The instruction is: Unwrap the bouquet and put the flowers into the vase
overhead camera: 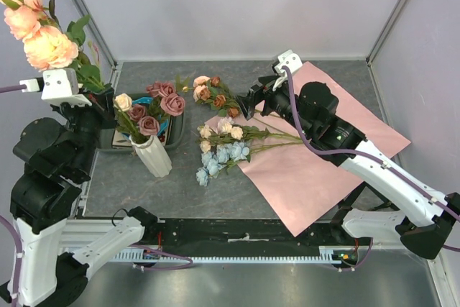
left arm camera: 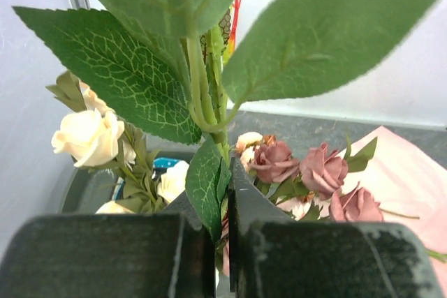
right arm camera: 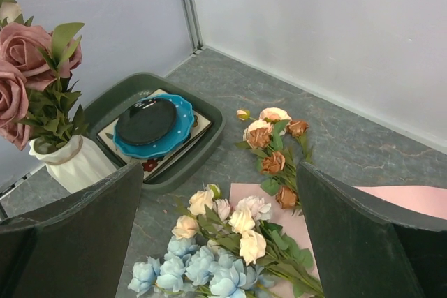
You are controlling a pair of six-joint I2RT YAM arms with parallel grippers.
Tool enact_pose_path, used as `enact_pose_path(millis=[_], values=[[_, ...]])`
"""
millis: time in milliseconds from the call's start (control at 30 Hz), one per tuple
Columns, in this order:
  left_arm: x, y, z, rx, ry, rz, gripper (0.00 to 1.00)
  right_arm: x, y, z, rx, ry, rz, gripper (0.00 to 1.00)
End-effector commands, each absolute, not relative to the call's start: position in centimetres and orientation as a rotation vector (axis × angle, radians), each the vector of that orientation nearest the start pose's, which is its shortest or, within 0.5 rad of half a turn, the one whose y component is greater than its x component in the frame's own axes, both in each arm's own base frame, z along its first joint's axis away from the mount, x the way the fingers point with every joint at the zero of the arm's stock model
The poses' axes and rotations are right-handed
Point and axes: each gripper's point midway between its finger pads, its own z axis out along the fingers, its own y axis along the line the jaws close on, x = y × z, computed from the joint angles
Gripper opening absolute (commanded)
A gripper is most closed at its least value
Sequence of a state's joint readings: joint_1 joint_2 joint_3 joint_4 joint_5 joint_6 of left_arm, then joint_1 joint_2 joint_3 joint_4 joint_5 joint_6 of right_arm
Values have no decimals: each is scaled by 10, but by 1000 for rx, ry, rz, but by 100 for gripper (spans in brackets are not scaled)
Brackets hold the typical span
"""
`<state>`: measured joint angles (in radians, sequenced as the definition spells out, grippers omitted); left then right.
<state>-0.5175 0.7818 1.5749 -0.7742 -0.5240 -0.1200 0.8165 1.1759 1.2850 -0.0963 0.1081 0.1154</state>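
Peach roses [overhead camera: 39,34] tower over the left pincer [overhead camera: 106,98], which clamps them; the vase [overhead camera: 152,154] stands just right of it. Left wrist: stem [left arm camera: 202,102] pinched between the jaws. Right wrist: right pincer [right arm camera: 220,172] gapes wide above loose flowers [right arm camera: 209,256], vase at its left.

The left black-and-white robot arm [overhead camera: 43,177] stood folded at nine o'clock with its wrist raised. Its black two-finger left gripper [overhead camera: 103,97] was pinched tight on a green leafy rose stem [left arm camera: 201,95]. The right black-and-white robot arm [overhead camera: 381,174] stretched from four o'clock toward the centre, wrist held level. Its black right gripper [overhead camera: 246,104] had its jaws spread wide and empty.
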Motion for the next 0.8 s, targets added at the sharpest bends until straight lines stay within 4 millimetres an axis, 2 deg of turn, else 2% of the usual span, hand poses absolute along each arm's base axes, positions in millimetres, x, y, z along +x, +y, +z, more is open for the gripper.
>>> enact_pose_path(millis=[0, 100, 167, 300, 533, 633, 667, 733, 767], values=[[209, -16, 522, -122, 1430, -83, 2, 290, 281, 410, -449, 1508, 634, 98], [208, -14, 532, -114, 1422, -68, 2, 291, 281, 409, -447, 1510, 631, 98], [212, -16, 527, -112, 1436, -63, 2, 291, 283, 408, -449, 1513, 637, 98], [220, -22, 501, -121, 1483, -69, 2, 292, 284, 405, -452, 1519, 639, 98], [225, -24, 469, -162, 1542, -76, 2, 291, 284, 400, -459, 1529, 638, 98], [229, -19, 447, -198, 1563, -37, 2, 292, 285, 395, -460, 1540, 642, 98], [235, -19, 431, -209, 1581, -11, 2, 293, 286, 393, -461, 1545, 641, 98], [234, -12, 421, -236, 1565, 16, 2, 294, 287, 388, -465, 1554, 635, 98], [237, -13, 404, -229, 1588, 33, 2, 294, 287, 385, -465, 1561, 636, 98]])
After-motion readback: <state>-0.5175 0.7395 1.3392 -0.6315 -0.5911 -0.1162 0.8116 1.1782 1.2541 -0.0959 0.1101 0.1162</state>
